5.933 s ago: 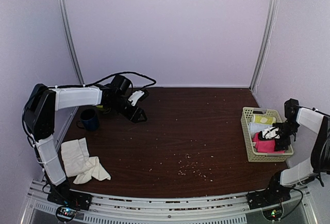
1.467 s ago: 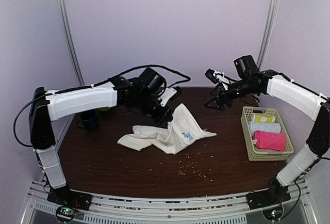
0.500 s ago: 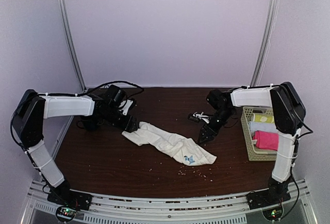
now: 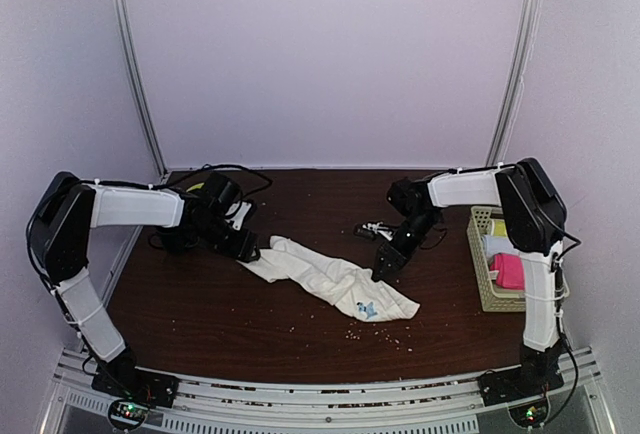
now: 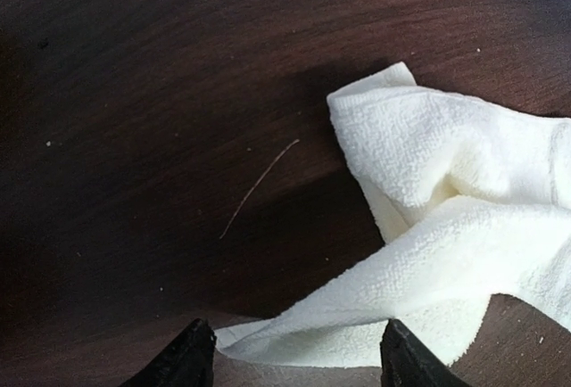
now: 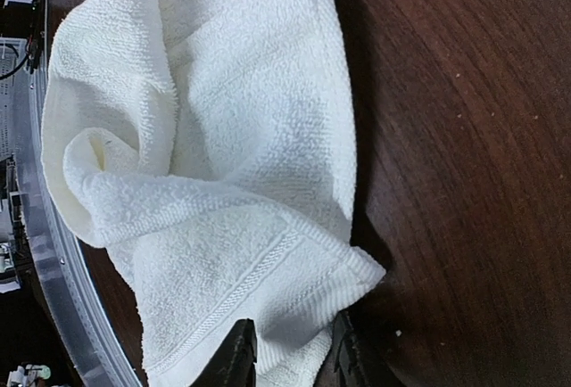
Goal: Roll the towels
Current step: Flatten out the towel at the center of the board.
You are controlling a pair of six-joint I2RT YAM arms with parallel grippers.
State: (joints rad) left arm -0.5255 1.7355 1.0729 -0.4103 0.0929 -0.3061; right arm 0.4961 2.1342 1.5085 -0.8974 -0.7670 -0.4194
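Observation:
The cream towel point(image 4: 325, 279) lies stretched across the middle of the table, its small blue mark point(image 4: 366, 308) near the front end. My left gripper point(image 4: 243, 250) sits low at the towel's left end. In the left wrist view that gripper point(image 5: 294, 333) is open, with the towel's edge point(image 5: 357, 316) lying between its wide-set fingers. My right gripper point(image 4: 385, 259) is at the right edge. In the right wrist view it point(image 6: 290, 338) has closed in on a hemmed corner of the towel point(image 6: 303, 280). The pink towel point(image 4: 510, 272) lies in the basket.
The pale basket point(image 4: 485, 299) stands at the right table edge, partly behind my right forearm. Crumbs point(image 4: 365, 329) are scattered on the dark wood in front of the towel. Cables trail behind both wrists.
The towel, crumpled at the table's left front earlier, now lies spread on the table. My right gripper has slid left onto its corner and its jaws have narrowed. The left gripper has moved a little left and down.

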